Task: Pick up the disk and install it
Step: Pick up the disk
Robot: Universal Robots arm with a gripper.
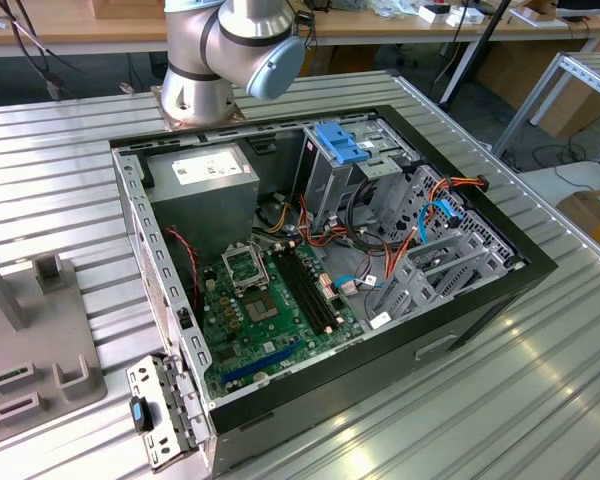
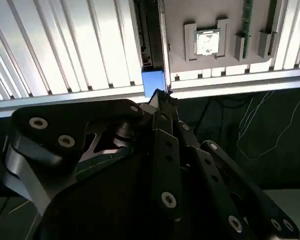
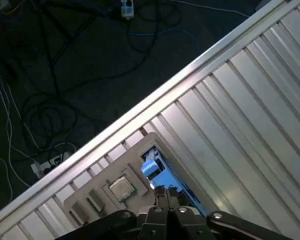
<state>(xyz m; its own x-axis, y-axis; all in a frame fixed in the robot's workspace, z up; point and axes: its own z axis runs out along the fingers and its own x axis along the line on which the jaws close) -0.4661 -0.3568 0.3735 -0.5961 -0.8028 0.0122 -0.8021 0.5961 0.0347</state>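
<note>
None of the install is done: the disk (image 2: 152, 82) stands in the holder tray (image 1: 30, 345), eight o'clock from the computer case (image 1: 430, 330), fingers (image 2: 164, 120) pressed together at its blue edge.

Robot arm (image 1: 225, 45), exterior view: silver shoulder joints with a grey-blue end cap, rising from a square base flange (image 1: 195, 112). Claw (image 2: 162, 100), second wrist view: black linkage bars, bolted at their pivots, converging to a narrow tip directed away from the camera. First wrist view: the same claw (image 3: 165, 191), tip foremost.
</note>
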